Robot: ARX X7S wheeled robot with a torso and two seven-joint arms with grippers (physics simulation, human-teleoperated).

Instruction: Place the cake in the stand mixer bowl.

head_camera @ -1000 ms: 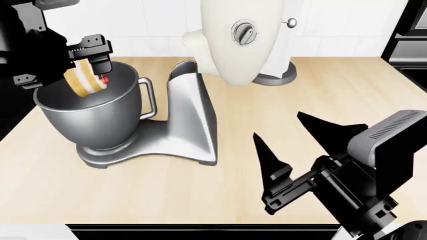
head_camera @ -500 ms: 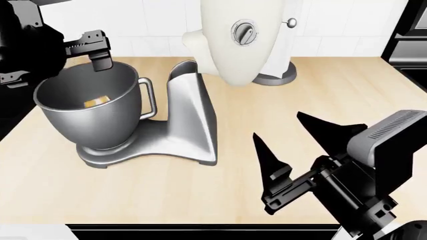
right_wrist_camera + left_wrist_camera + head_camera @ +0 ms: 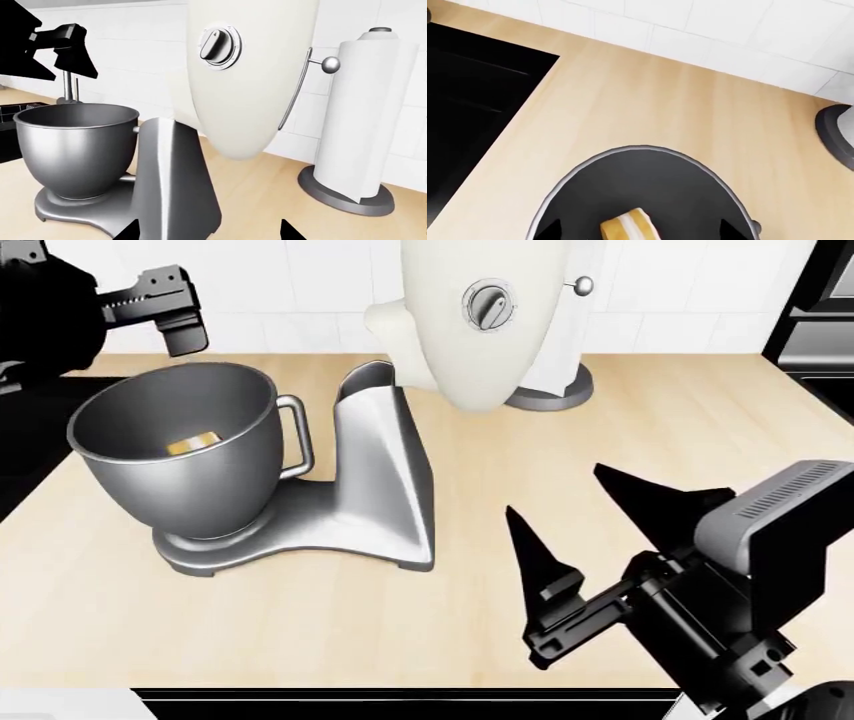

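The cake lies on its side inside the stand mixer bowl; only its yellow and white layers show, also in the left wrist view. The steel bowl with its loop handle sits on the silver mixer base. My left gripper is open and empty, above and behind the bowl's rim. It also shows in the right wrist view, above the bowl. My right gripper is open and empty, low at the front right over the counter.
The cream mixer head is tilted up behind the base. A paper towel holder stands at the back right. A black sink or cooktop lies left of the bowl. A dark appliance is at the far right.
The left gripper let go of the cake, which dropped into the bowl. The gripper then rose up and back, away from the rim. The right arm has not moved.
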